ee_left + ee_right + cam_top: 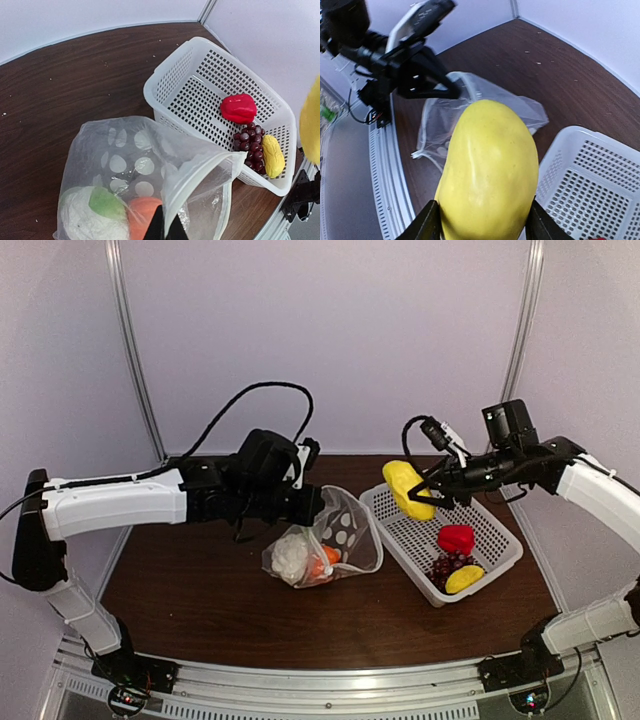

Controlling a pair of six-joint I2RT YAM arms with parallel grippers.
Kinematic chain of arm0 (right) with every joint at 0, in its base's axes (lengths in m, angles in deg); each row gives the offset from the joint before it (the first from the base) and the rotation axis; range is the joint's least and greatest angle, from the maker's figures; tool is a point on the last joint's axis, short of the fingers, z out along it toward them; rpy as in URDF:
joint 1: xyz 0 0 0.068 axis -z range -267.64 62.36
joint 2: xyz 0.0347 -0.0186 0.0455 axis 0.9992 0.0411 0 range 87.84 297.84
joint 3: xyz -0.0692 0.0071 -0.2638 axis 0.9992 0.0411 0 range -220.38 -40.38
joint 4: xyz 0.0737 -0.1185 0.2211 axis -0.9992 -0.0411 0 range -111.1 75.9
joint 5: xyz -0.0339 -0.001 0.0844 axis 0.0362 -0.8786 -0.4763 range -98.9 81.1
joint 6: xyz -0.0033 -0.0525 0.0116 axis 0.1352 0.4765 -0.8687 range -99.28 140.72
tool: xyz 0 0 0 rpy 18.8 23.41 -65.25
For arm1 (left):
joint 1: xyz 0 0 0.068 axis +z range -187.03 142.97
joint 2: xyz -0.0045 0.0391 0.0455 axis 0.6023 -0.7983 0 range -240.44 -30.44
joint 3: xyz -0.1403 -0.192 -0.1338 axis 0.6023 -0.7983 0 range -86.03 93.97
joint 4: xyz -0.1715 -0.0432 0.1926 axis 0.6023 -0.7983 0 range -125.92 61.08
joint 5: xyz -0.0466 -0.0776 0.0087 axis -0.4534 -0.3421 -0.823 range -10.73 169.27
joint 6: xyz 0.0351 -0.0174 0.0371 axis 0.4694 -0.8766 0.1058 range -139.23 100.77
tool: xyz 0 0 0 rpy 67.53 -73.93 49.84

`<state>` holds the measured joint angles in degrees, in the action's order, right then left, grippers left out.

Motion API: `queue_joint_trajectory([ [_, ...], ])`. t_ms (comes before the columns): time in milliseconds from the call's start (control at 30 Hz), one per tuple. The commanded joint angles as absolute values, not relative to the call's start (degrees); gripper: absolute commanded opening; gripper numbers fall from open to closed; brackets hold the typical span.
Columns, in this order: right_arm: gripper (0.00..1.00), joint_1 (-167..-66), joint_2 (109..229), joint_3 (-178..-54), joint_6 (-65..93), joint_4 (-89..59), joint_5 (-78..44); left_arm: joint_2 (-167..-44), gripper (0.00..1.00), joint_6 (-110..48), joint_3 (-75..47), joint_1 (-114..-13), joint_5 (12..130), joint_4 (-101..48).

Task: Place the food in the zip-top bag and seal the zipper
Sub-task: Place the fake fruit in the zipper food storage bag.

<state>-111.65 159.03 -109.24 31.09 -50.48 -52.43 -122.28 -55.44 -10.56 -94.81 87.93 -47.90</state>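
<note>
A: Step in hand? Right gripper has a yellow piece in the air over the near rim of the basket, jaws clenched on it. Left gripper pinches the zip-top bag at its mouth. The mouth is held up and the bottom rests on the worktop.

B: So it's the drop. I'd come in above the mouth, lower the piece past the zipper, then release. The plastic is floppy, and a rim hit could fold it shut.

A: Contents?

B: Left wrist view shows cauliflower and pumpkin in the bag. Red pepper, grape bunch and a second yellow piece are in the basket. Only the right wrist view shows both fingers flanking the held piece.
</note>
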Motion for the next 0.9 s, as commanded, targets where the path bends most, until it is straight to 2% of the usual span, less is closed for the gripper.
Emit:
queue_joint_trajectory([
  [0, 0.53, -118.33, 158.42, -103.79, 35.27, -48.21, -58.18, -123.34, 0.00, -56.71, -8.48, -94.56, 87.35, -45.37],
  [167, 0.52, -124.22, 164.83, -106.46, 37.06, -49.75, -58.31, -122.75, 0.00, -57.56, -8.02, -94.56, 87.92, -46.14],
  [467, 0.48, -128.78, 180.61, -117.25, 28.88, -44.58, -46.54, -121.61, 0.00, -57.90, -8.14, -94.59, 87.04, -45.83],
  [533, 0.55, -128.86, 182.51, -119.37, 27.37, -43.37, -43.57, -121.29, 0.00, -57.81, -8.24, -94.60, 87.36, -46.19],
  [600, 0.69, -128.82, 183.67, -120.98, 26.47, -43.49, -42.44, -120.91, 0.00, -57.75, -8.37, -94.59, 87.57, -46.30],
  [633, 0.80, -128.86, 184.01, -121.81, 26.60, -44.52, -42.77, -120.63, 0.00, -57.81, -8.41, -94.55, 87.66, -46.31],
  [667, 0.85, -128.85, 183.79, -122.30, 27.39, -45.59, -43.38, -120.51, 0.00, -57.76, -8.49, -94.58, 87.99, -46.34],
  [767, 0.90, -128.69, 179.59, -120.43, 29.37, -46.26, -44.67, -120.06, 0.00, -57.56, -8.83, -94.57, 88.70, -46.19],
  [867, 0.90, -128.12, 173.66, -118.52, 31.45, -47.97, -46.58, -120.26, 0.00, -56.95, -8.77, -94.55, 88.89, -46.21],
])
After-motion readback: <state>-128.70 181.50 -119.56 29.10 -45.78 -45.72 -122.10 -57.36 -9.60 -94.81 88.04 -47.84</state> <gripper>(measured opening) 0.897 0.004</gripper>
